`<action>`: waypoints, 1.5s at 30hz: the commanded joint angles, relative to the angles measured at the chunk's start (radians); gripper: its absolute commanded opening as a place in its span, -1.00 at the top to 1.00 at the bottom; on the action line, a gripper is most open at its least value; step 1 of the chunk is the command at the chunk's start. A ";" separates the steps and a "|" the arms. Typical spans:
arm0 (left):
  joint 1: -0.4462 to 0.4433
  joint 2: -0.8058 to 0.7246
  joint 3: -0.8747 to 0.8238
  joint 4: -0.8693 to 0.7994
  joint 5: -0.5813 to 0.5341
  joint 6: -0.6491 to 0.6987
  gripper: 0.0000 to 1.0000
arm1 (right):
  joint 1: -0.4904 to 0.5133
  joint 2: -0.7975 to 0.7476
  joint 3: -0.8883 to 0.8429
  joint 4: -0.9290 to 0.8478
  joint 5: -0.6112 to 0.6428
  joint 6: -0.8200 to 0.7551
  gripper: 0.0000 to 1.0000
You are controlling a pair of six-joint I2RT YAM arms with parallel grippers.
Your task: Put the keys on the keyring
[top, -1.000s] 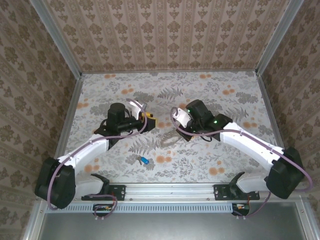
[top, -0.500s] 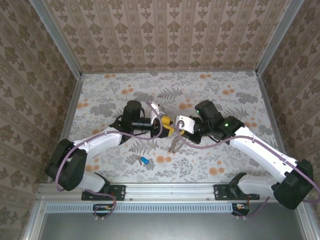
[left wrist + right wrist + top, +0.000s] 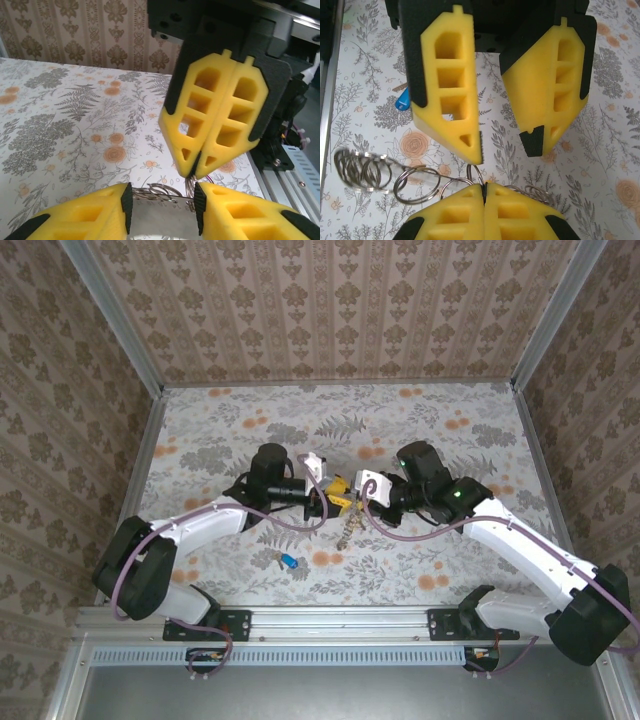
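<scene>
None of the threading is seen to be done: no key is found on the keyring. The ring is gripped near the centre of the overhead view, where the two claws meet tip to tip above the table. The right gripper is clenched on it. At the bottom of the right wrist view its yellow pads are pressed flush together, and wire loops are seen coming out of the seam. The left gripper is released, with its jaws parted and nothing pinched between them. One loop of the ring is seen just below the gap.

The blue key is found lying flat on the table at the upper left of the right wrist view. In the overhead view it is placed below and left of the claws, well apart from the ring. A small tan piece is seen touching it and is taken to be the other key, though that cannot be told for sure. Both keys are therefore judged to need fetching and working onto a ring.

The keyring is shown as a string of thin, silvery split rings linked together. A tight cluster is seen at the lower left of the right wrist view, with larger single rings nearer the pads. It is seen drooping from the pinch, so it is judged floppy. Whether its lower end touches the table cannot be told.
</scene>
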 commanded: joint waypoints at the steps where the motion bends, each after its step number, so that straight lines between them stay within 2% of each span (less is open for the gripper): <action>1: -0.010 -0.026 -0.013 -0.017 0.062 0.078 0.15 | -0.008 -0.032 -0.001 0.080 -0.067 0.011 1.00; 6: -0.012 -0.034 -0.009 -0.078 0.062 0.096 -0.02 | -0.022 -0.037 -0.001 0.083 -0.073 0.014 1.00; 8: -0.014 -0.036 -0.009 -0.099 0.046 0.100 -0.03 | -0.026 -0.040 -0.002 0.084 -0.078 0.016 1.00; 15: -0.028 -0.026 0.003 -0.097 -0.033 0.091 0.32 | -0.031 -0.047 -0.020 0.110 -0.111 0.028 1.00; 28: -0.044 -0.040 0.008 -0.033 -0.066 0.068 0.37 | -0.031 -0.037 -0.046 0.150 -0.133 0.053 1.00; 30: -0.045 -0.034 0.005 -0.027 -0.065 0.071 0.58 | -0.031 -0.035 -0.049 0.152 -0.135 0.056 1.00; 32: -0.044 -0.020 0.005 -0.029 -0.069 0.081 1.00 | -0.031 -0.034 -0.053 0.145 -0.134 0.053 1.00; 37: -0.052 -0.016 -0.030 0.002 -0.132 0.099 1.00 | -0.034 -0.039 -0.080 0.115 -0.104 0.027 1.00; 40: -0.066 -0.040 -0.017 -0.083 -0.179 0.154 1.00 | -0.043 -0.060 -0.086 0.089 -0.113 0.014 1.00; 41: -0.079 -0.051 -0.003 -0.142 -0.203 0.196 1.00 | -0.047 -0.070 -0.083 0.076 -0.117 0.007 0.82; 43: -0.104 -0.073 0.025 -0.243 -0.249 0.274 1.00 | -0.057 -0.089 -0.076 0.042 -0.132 -0.025 0.67; 45: -0.117 -0.091 0.042 -0.290 -0.273 0.315 1.00 | -0.067 -0.103 -0.059 0.004 -0.130 -0.056 0.62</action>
